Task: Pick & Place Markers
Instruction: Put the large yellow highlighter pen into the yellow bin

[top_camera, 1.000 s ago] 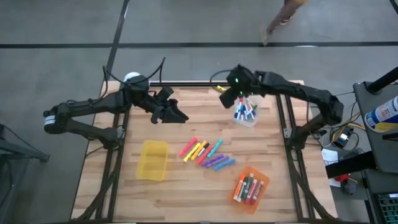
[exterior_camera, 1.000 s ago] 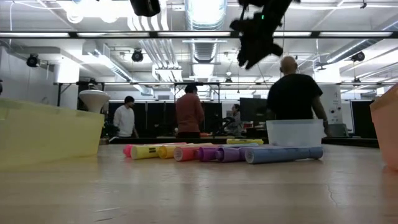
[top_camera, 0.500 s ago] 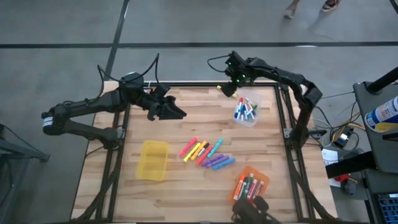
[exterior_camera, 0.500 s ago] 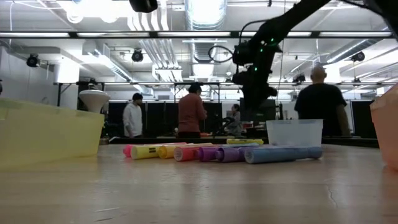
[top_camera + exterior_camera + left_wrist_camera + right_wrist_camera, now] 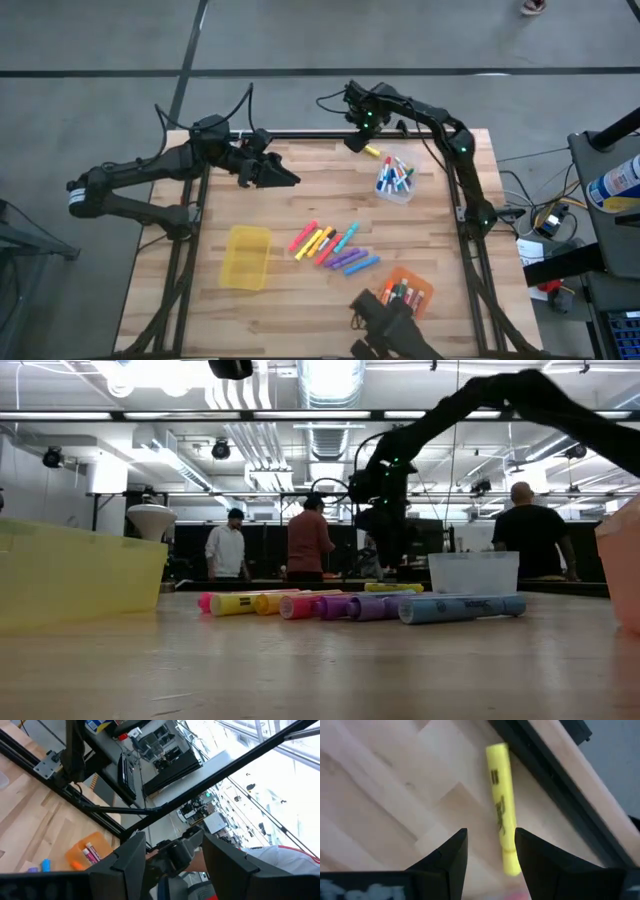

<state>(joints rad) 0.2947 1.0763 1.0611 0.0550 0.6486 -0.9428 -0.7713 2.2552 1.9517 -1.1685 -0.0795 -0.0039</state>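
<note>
Several markers (image 5: 333,247) lie side by side mid-table and show as a row of markers (image 5: 350,605) in the low view. One yellow marker (image 5: 371,151) lies alone by the far edge, flat on the wood. My right gripper (image 5: 357,140) hovers open just above it. In the right wrist view the yellow marker (image 5: 501,832) lies ahead of that gripper (image 5: 490,857), partly between its fingers. My left gripper (image 5: 288,180) hangs open above the table's far left, away from the markers.
A clear bin (image 5: 395,180) holds several markers right of the yellow marker. There is a yellow bin (image 5: 245,257) near left and an orange bin (image 5: 403,296) with markers near right. A dark shape (image 5: 390,325) juts in at the near edge. People stand in the room behind.
My right gripper has swung from above the clear bin toward the far edge and left, and has come down over the lone yellow marker. My left gripper has drifted slightly toward the far edge. A dark shape has come in at the near edge.
</note>
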